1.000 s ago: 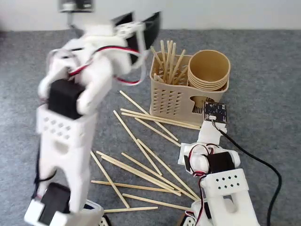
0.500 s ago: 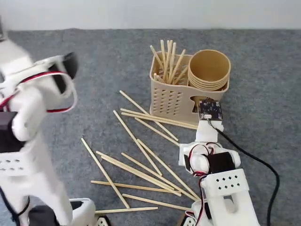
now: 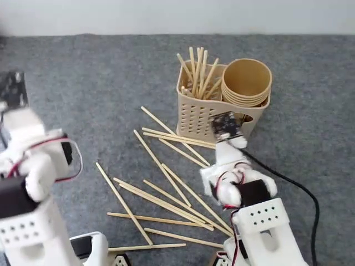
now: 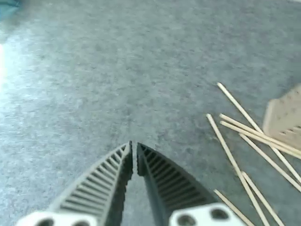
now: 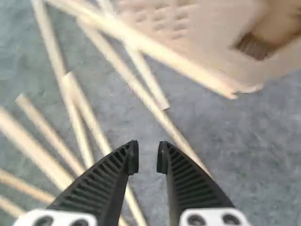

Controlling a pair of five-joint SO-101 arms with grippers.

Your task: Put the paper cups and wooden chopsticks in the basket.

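Wooden chopsticks (image 5: 141, 45) lie scattered on the grey carpet (image 5: 244, 141) directly below the right gripper (image 5: 146, 157). Its two ribbed black jaws stand a narrow gap apart with nothing between them. One stick runs slantwise beneath the tips and disappears behind a jaw. Just past the tips the beige basket (image 5: 188, 28) is blurred and cut by the frame edge, so its holes and dark handle slot are hard to make out. The left gripper (image 4: 133, 149) hangs over bare carpet to one side of the pile, its jaws closed to a hairline slit at the tips and holding nothing. Beside it a few sticks cross the floor, and only a corner of the basket enters at the edge. In the high view the right arm (image 3: 244, 194) stands at the front with its wrist aimed at the basket's near wall. The small circuit board (image 3: 224, 126) on that wrist covers part of the handle opening and the ends of the sticks lying against the basket's foot. Many more sticks fan out across the carpet between the two arms, and a few run in under the right arm's body, their ends hidden. Inside the basket a bundle of sticks (image 3: 197, 69) leans upright in one half. A stack of paper cups (image 3: 247, 80) fills the other half, with only the rims above the wall, too close together to count surely. The left arm (image 3: 28, 183) is cut off by the frame's side. A black cable (image 3: 302, 191) trails from the right arm.
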